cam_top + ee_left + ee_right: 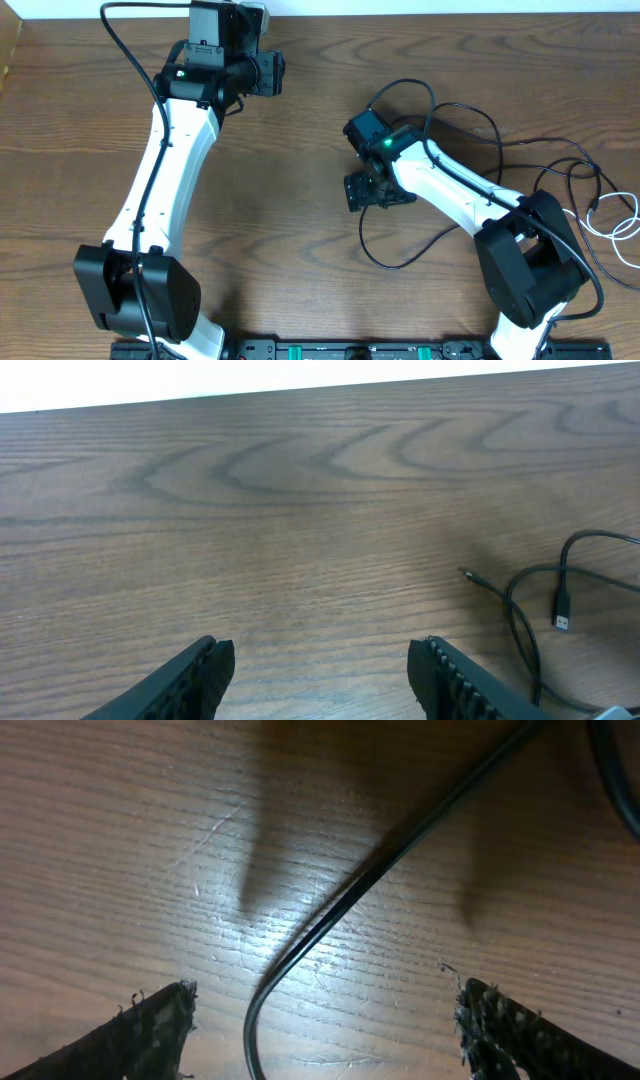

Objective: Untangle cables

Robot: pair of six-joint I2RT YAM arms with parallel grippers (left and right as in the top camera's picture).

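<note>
**Straddling a black cable, right claw open**

Right claw [325, 992] hangs low over the desk [300, 250] with its two fingers spread wide, and a black cable [400, 853] runs across the wood between them. The strand slants in from the upper right of the wrist view and bends in the gap between the fingers. Neither finger touches it, so nothing is gripped.

From overhead, more black cables [408, 82] loop loosely around this claw. One arc lies beyond it on the far side, and another curls on its near side, toward the robot's base. Further strands trail off to its right, partly hidden under the right arm [450, 185]. A white cable [606, 231] lies well to the right of the right claw, near the desk's edge and beside the outermost black strands.

The left claw [320, 652] sits well apart from the right claw, to its left and toward the far edge of the desk. Its fingers stand apart over bare wood and hold nothing. In its wrist view two loose black ends lie off to one side, one of them carrying a small plug [563, 622].
</note>
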